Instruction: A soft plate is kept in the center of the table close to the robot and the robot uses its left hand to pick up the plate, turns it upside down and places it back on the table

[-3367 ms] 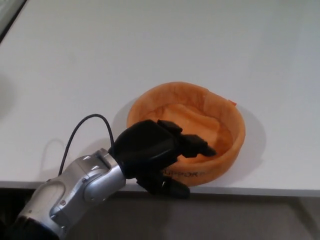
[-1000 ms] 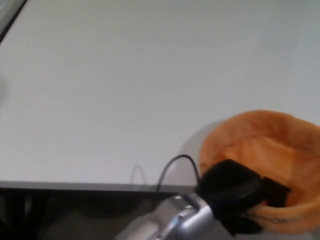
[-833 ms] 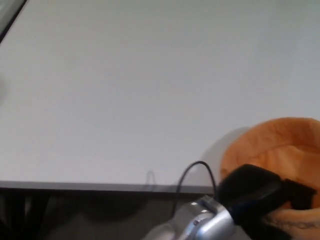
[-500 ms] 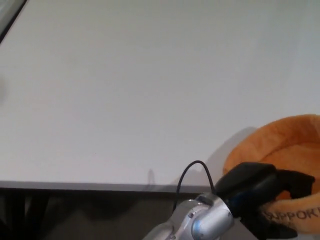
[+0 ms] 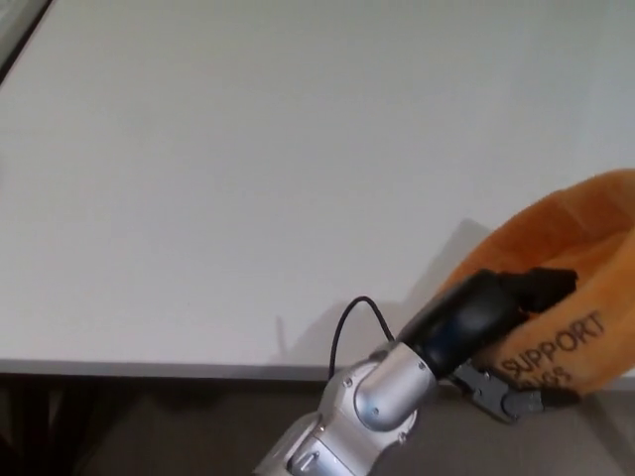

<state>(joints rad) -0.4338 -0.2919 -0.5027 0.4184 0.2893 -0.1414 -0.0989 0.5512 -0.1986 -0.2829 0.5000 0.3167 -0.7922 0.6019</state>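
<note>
Left hand (image 5: 496,327) is clamped on the near rim of the soft orange plate (image 5: 571,288), one finger (image 5: 544,282) hooked over the edge from above and the thumb (image 5: 501,395) pinching from below, so the fingers are drawn in tight around the fabric wall rather than spread. Compared with half a second ago, the plate has rolled up: then its hollow faced the ceiling and only a sliver of lettering showed low on the side, and now the outer wall is turned toward us with "SUPPORT" plainly readable, and the inside is partly out of sight. It sits at the lower right of the view, partly cut off by the picture's edge, lifted and tilted steeply over the front edge of the white table (image 5: 248,169), near the table's dark shadow of it. The silver forearm (image 5: 367,407) with its black cable loop (image 5: 347,327) reaches in from below. By my reckoning that means the flip is under way, with the pick-up done and the wrist partway through the turn; the plate is not yet upside down and not yet set back on the table. Right hand does not show at all.
</note>
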